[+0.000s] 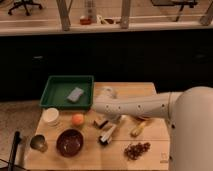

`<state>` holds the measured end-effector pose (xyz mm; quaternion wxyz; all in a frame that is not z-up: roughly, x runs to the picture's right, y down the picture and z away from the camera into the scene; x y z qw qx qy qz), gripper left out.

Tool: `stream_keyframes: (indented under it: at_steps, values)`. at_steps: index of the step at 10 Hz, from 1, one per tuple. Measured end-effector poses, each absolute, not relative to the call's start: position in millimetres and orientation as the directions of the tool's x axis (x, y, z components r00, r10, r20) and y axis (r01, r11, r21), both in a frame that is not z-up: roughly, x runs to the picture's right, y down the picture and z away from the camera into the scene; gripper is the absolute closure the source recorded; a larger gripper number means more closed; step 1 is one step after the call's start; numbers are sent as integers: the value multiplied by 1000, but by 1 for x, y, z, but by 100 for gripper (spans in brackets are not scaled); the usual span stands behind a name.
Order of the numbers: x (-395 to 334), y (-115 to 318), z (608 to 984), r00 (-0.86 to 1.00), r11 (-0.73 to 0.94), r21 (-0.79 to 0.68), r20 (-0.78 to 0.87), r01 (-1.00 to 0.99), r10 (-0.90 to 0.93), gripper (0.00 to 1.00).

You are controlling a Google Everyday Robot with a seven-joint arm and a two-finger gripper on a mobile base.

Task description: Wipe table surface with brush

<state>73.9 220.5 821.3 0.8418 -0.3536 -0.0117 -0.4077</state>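
Observation:
The table surface (pixel 150 160) is a pale wooden top. The brush (pixel 106 136) has a white handle and a black bristle head, and lies tilted with its head down on the wood near the table's middle. My white arm reaches in from the right. My gripper (pixel 116 122) comes down on the upper end of the brush handle and is shut on it. A short tan block with a black underside (pixel 101 123) lies just left of the gripper.
A green tray (pixel 52 100) holding a grey sponge (pixel 75 94) sits at the back left. A white cup (pixel 51 116), an orange (pixel 77 119), a dark bowl (pixel 70 142) and a metal cup (pixel 38 143) stand on the left. Grapes (pixel 137 149) and a yellowish item (pixel 138 129) lie on the right.

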Motion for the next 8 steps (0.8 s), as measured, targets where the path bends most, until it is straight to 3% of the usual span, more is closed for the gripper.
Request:
stream_keyframes:
  at_steps: [3,8]
  values:
    - [92,239,814,675,398,-617,310,678,-669,100]
    - [149,219,819,714,422,-687,202,591,-670,100]
